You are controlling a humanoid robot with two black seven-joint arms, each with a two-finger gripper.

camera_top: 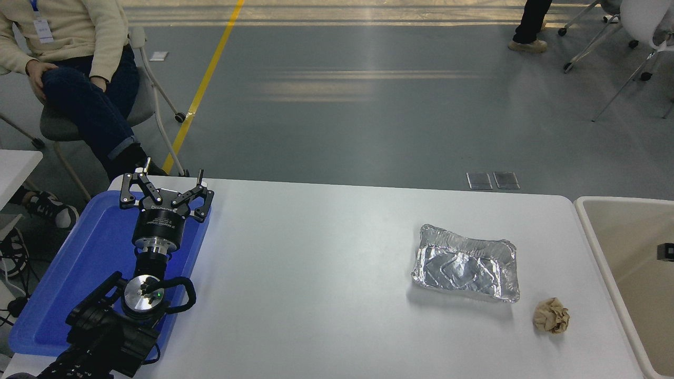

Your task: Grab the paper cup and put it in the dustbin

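one foil tray [465, 263]; one crumpled paper ball [551, 315]; one blue tray [68, 273]; one bin [621, 273]; one table [326, 273]; one seated person [73, 58]
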